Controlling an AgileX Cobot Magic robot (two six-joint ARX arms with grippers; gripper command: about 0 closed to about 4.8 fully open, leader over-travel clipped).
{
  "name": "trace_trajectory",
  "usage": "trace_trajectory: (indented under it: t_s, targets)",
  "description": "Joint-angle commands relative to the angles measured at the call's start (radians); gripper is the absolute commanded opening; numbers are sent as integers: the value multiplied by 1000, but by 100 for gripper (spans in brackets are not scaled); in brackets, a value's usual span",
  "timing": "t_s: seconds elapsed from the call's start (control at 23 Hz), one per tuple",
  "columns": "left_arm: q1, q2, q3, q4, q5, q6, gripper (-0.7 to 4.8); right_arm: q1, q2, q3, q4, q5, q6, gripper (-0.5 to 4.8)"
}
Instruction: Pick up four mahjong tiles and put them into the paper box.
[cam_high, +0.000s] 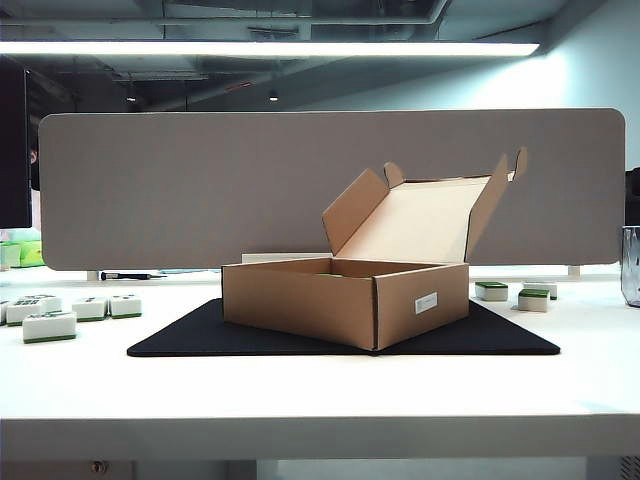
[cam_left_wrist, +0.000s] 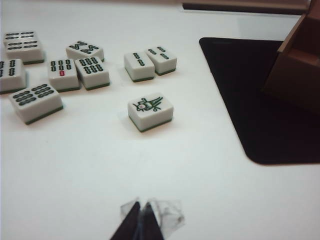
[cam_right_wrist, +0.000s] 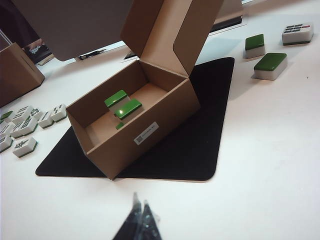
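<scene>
Three green-backed mahjong tiles (cam_right_wrist: 122, 106) appear to lie in the paper box (cam_right_wrist: 150, 107) on the black mat (cam_right_wrist: 200, 145), so one seems left to fetch. Left pincer (cam_left_wrist: 141, 216) hangs with its fingers together above bare worktop (cam_left_wrist: 90, 170), short of the lone bird tile (cam_left_wrist: 150, 111). Right pincer (cam_right_wrist: 141, 216), fingers also together, hovers near the box. To do this well, spread the left fingers, straddle that isolated tile's short sides, and descend squarely.
</scene>
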Motion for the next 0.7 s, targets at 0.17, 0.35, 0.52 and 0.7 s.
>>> trace_trajectory:
  t_s: [0.17, 0.35, 0.52, 0.7]
  targets:
    - [52, -79, 1, -20, -16, 15, -6, 1, -8, 3, 18, 2, 0, -1]
    - [98, -98, 1, -16, -13, 15, -6, 1, -8, 3, 18, 2, 0, -1]
    - [103, -98, 1, -17, -13, 16, -6, 0, -8, 3, 18, 2, 0, -1]
    - [99, -98, 1, -17, -8, 37, -6, 1, -8, 3, 18, 2, 0, -1]
